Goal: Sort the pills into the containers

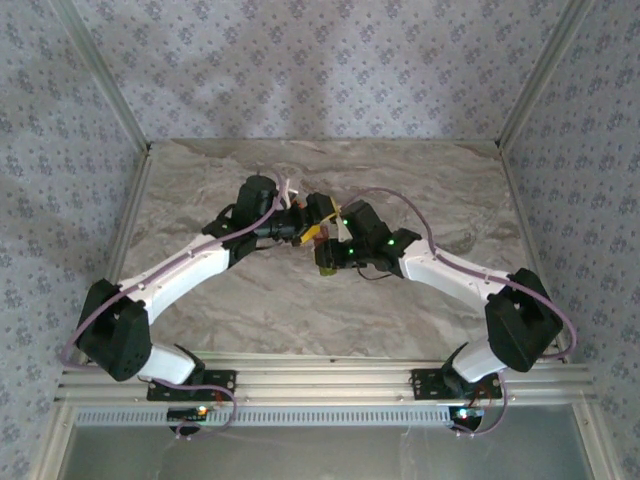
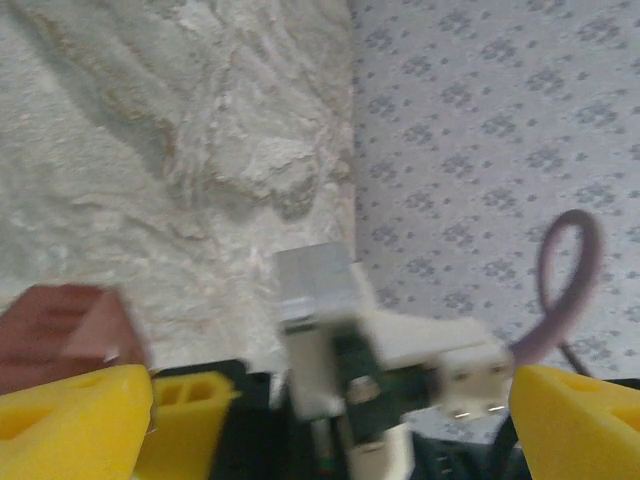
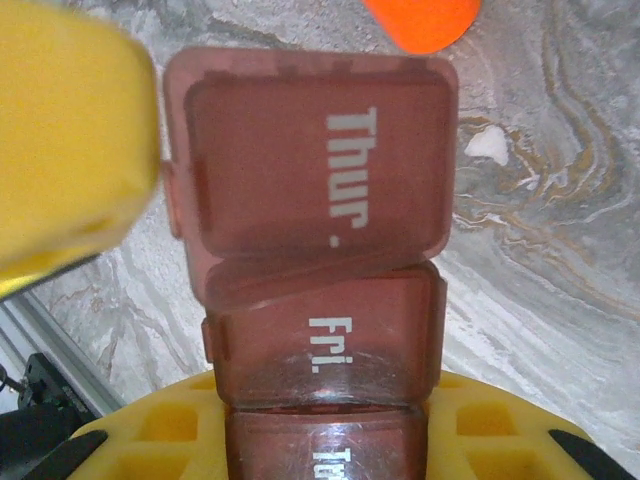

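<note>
One strip of containers (image 3: 312, 200) is clamped in the right claw (image 3: 320, 440), seemingly steadied for the wide-open left claw (image 2: 328, 415).

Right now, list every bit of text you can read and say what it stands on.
"Thur." in white print on the upper lid of the red-brown pill organizer.
"Fri." in white print on the middle lid.
The lowest lid has white letters cut off by the frame's bottom edge, so they are unreadable.
</note>
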You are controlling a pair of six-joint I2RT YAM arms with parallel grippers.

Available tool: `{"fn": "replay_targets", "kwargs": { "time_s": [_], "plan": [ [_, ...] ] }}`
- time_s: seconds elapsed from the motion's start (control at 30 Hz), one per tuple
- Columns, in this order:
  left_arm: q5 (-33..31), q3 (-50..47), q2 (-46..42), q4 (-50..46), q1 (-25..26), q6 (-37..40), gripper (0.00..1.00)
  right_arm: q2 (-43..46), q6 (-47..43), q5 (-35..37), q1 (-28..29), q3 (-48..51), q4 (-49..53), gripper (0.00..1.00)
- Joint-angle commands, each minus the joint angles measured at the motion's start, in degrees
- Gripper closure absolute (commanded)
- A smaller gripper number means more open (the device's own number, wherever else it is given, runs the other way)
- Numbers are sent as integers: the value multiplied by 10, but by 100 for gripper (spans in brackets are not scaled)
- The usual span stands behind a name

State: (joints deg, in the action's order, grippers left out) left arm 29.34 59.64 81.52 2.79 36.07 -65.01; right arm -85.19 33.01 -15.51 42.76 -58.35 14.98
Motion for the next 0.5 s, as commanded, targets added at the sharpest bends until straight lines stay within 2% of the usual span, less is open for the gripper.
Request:
{"fn": "replay_targets", "kwargs": {
  "time_s": [0.0, 0.13, 0.27, 0.37, 0.47],
  "plan": [
    [15, 22, -3, 68, 7, -29, 7, -6, -6, -12, 6, -3, -1, 85],
    [-37, 28, -22, 12, 2, -3, 7, 3, -7, -9, 2, 9, 0, 85],
    [-102, -18, -70, -36, -32, -13, 5, 16, -18, -11, -11, 39, 9, 85],
    [-108, -72, -107, -40, -73, -28, 5, 15, -53, -13, -22, 58, 36, 84],
    [-105, -110, -138, -65, -106, -9, 5, 6, -99, -10, -30, 64, 70, 83]
  ]
}}
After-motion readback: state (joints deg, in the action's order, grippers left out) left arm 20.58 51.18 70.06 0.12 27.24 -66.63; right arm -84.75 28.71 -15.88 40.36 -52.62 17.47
